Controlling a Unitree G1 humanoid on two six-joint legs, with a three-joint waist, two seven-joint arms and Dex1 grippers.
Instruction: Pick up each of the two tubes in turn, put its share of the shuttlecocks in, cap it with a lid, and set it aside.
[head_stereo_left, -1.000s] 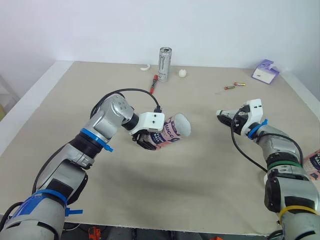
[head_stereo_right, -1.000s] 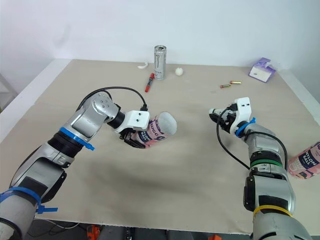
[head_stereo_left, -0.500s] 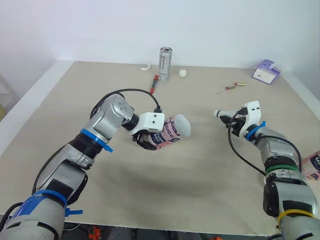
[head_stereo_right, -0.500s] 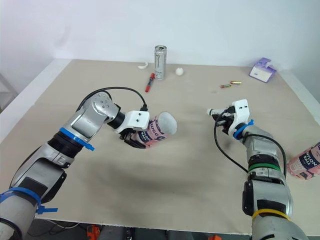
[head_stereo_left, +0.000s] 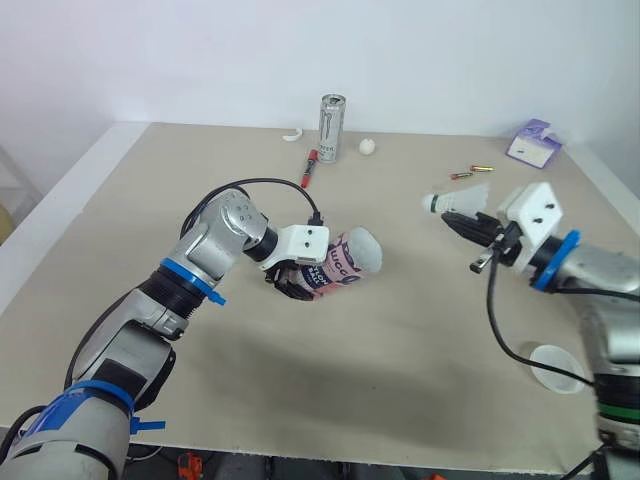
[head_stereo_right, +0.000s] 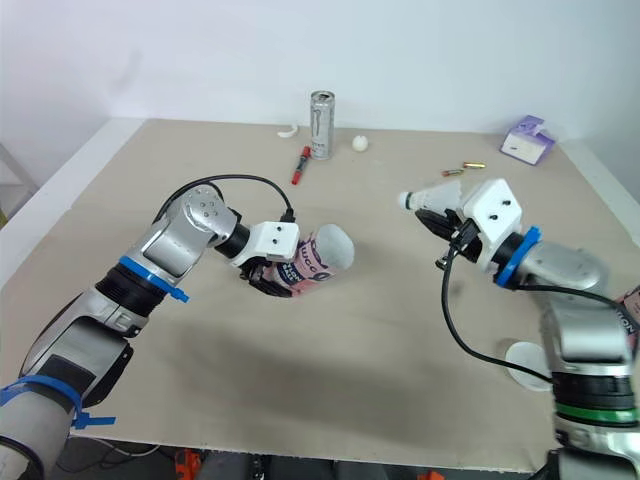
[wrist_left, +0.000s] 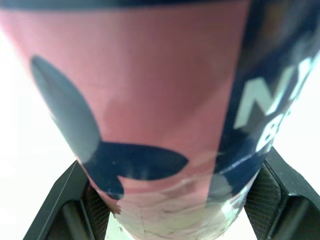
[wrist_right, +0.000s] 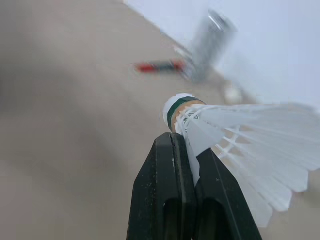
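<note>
Right gripper (head_stereo_left: 458, 219) pinched tight on a shuttlecock (head_stereo_left: 457, 202), biting the feathers just behind the cork, cork nose pointing over toward the can's (head_stereo_left: 331, 128) side. Forearm up off the table (head_stereo_left: 120, 200), reaching in from the can's near-right, wrist cocked inward.

Left gripper (head_stereo_left: 293, 284) clamped round the pink tube (head_stereo_left: 345, 262), fingers (wrist_left: 75, 202) on either side of its lower end. Held in the air pretty much straight in front of the can, well short of it, tilted with the pale end up and rightward. Left elbow bent outward, forearm angled in.

White lid (head_stereo_left: 556, 367) flat on the table, way off to the can's near-right.
</note>
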